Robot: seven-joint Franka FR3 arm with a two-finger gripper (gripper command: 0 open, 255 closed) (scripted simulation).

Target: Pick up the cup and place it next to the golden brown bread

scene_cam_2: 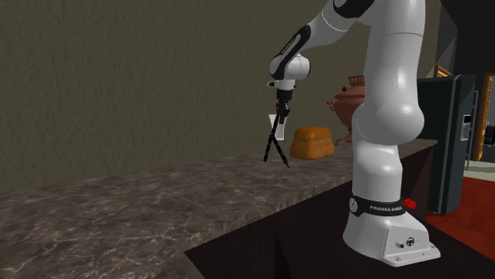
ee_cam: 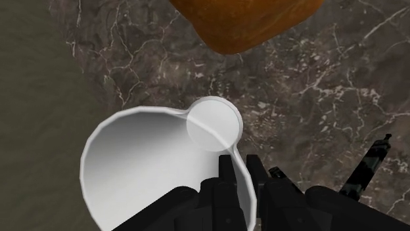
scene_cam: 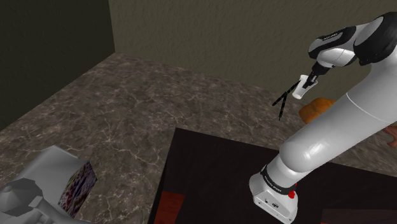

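My gripper (ee_cam: 241,169) is shut on the wall of a white cup (ee_cam: 138,164), one finger inside the rim and one outside. In the second exterior view the gripper (scene_cam_2: 278,115) holds the cup (scene_cam_2: 274,124) in the air above the marbled counter (scene_cam_2: 159,198), just left of the golden brown bread (scene_cam_2: 311,143). From the shoulder view the cup (scene_cam: 305,86) hangs under the gripper (scene_cam: 310,79), close to the bread (scene_cam: 317,108), which the arm partly hides. The bread (ee_cam: 250,23) lies on the counter beyond the cup. Thin black struts (scene_cam_2: 276,150) spread below the cup; what they are I cannot tell.
A brown urn (scene_cam_2: 349,99) stands behind the bread near the wall. A dark cabinet (scene_cam_2: 448,143) rises at the second exterior view's right. A grey boxy object (scene_cam: 57,184) sits at the shoulder view's lower left. The dark stand (scene_cam: 210,178) borders the counter (scene_cam: 159,108).
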